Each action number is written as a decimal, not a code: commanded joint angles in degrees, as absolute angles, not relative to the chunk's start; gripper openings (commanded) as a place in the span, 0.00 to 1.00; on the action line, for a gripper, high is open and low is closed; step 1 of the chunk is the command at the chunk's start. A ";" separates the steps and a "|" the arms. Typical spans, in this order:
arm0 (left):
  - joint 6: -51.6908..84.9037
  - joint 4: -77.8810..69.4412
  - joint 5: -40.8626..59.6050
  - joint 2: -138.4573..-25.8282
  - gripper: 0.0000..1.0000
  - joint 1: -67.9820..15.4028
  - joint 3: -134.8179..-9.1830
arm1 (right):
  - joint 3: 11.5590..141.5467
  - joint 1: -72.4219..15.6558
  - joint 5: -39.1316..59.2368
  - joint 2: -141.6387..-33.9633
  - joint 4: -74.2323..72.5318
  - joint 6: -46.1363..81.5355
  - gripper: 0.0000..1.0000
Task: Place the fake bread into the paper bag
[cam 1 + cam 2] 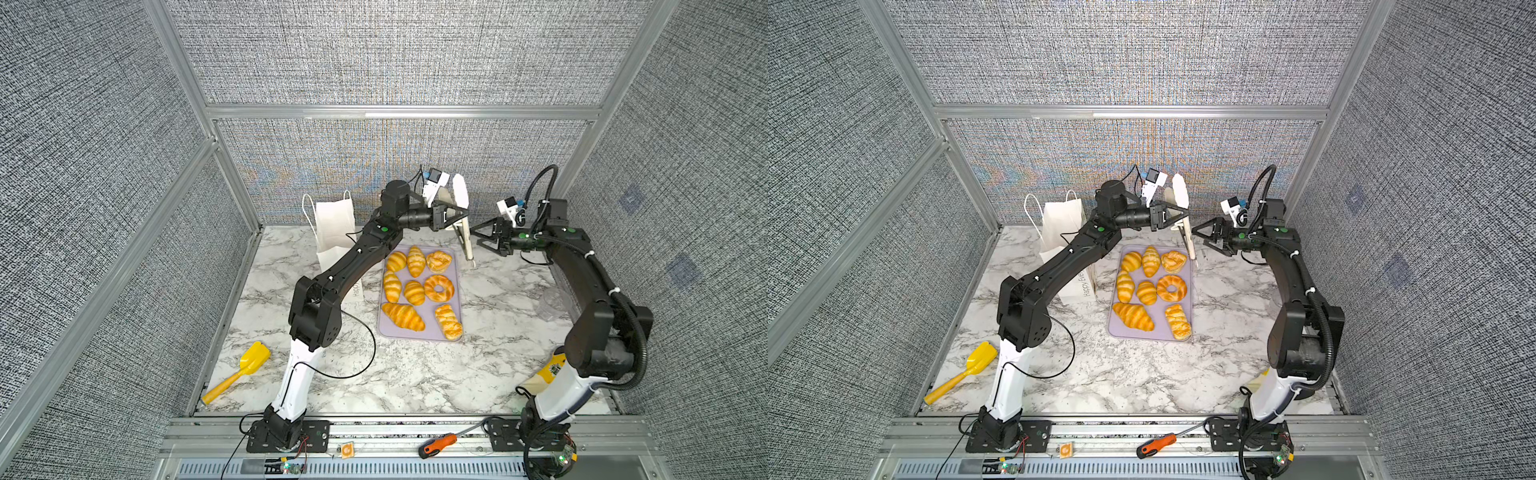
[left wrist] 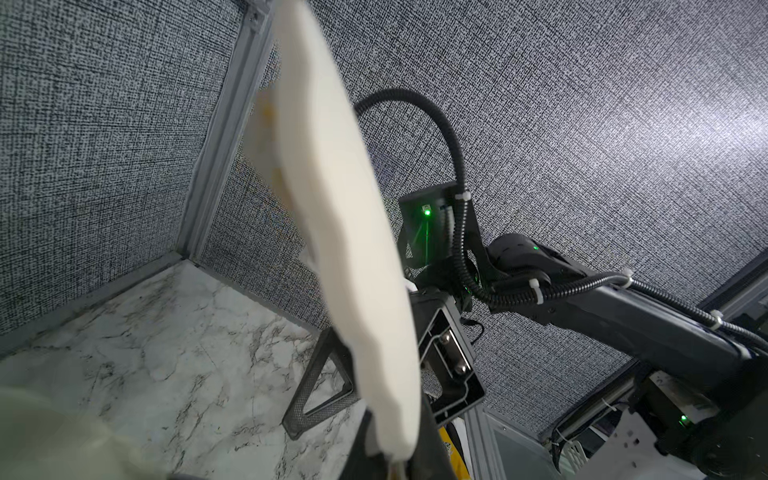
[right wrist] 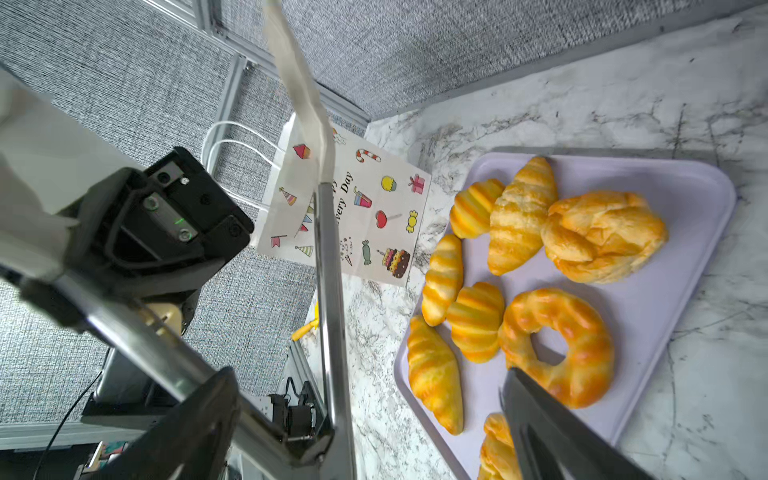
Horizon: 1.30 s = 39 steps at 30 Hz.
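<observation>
Several pieces of fake bread [image 1: 403, 316] [image 1: 1133, 316] [image 3: 434, 370], glossy golden croissants, a ring [image 1: 439, 287] and twisted pieces, lie on a lilac tray [image 1: 428, 332] [image 3: 673, 257]. The white paper bag [image 1: 332, 228] [image 1: 1061, 224] [image 3: 374, 208] stands upright left of the tray, behind the left arm. Above the tray's far edge, my left gripper [image 1: 463, 216] [image 1: 1183, 216] [image 2: 395, 457] is shut on white-tipped metal tongs [image 1: 465, 239] [image 2: 353, 208] [image 3: 328, 291]. My right gripper [image 1: 477, 237] [image 1: 1198, 239] [image 3: 370, 374] stands open just right of the tongs, its fingertips still short of them.
A yellow scoop [image 1: 249, 365] lies at the front left. A yellow-and-black glove [image 1: 548, 370] sits by the right arm's base. An orange-handled screwdriver [image 1: 438, 444] rests on the front rail. Grey fabric walls close in the marble table [image 1: 415, 374] at the back and sides.
</observation>
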<state>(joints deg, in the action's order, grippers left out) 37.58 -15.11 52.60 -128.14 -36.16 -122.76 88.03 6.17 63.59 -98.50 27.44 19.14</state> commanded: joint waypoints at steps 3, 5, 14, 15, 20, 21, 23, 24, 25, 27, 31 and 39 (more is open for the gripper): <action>38.07 -20.13 52.59 -128.02 0.02 -36.22 -123.71 | 80.85 7.49 69.09 -95.00 -0.09 37.29 0.99; 38.23 -20.55 52.66 -128.22 0.02 -36.23 -124.06 | 78.32 7.47 70.06 -94.17 -7.08 42.63 1.00; 40.75 -23.72 52.95 -129.12 0.02 -36.25 -125.37 | 66.07 7.21 70.93 -93.95 -56.85 81.37 1.00; 40.79 -23.73 52.91 -129.19 0.02 -36.38 -125.54 | 65.63 7.05 71.01 -94.41 -60.80 84.45 1.00; 40.34 -23.28 52.81 -129.10 0.02 -37.04 -125.86 | 65.64 5.05 71.39 -95.27 -61.62 85.12 1.00; 40.18 -22.99 52.69 -129.08 0.02 -37.13 -125.91 | 65.84 4.60 71.58 -95.10 -59.10 83.27 1.00; 39.74 -22.44 52.52 -128.95 0.02 -37.28 -125.88 | 65.88 4.07 71.40 -94.36 -53.66 79.14 1.00; 39.51 -22.19 52.48 -128.77 0.02 -37.48 -125.90 | 65.83 3.83 71.21 -93.56 -49.37 75.44 1.00; 39.32 -22.00 52.41 -128.68 0.02 -37.51 -125.91 | 65.98 3.63 70.95 -93.14 -45.88 73.34 1.00; 38.87 -21.59 52.30 -128.58 0.02 -37.70 -125.88 | 66.99 2.94 70.60 -91.82 -37.17 65.84 1.00; 38.76 -22.01 52.43 -128.58 0.02 -38.05 -125.96 | 69.07 1.78 70.26 -90.47 -27.72 59.07 0.99; 39.53 -23.59 53.36 -128.77 0.02 -39.12 -126.83 | 69.39 0.93 70.31 -90.69 -30.01 60.00 0.96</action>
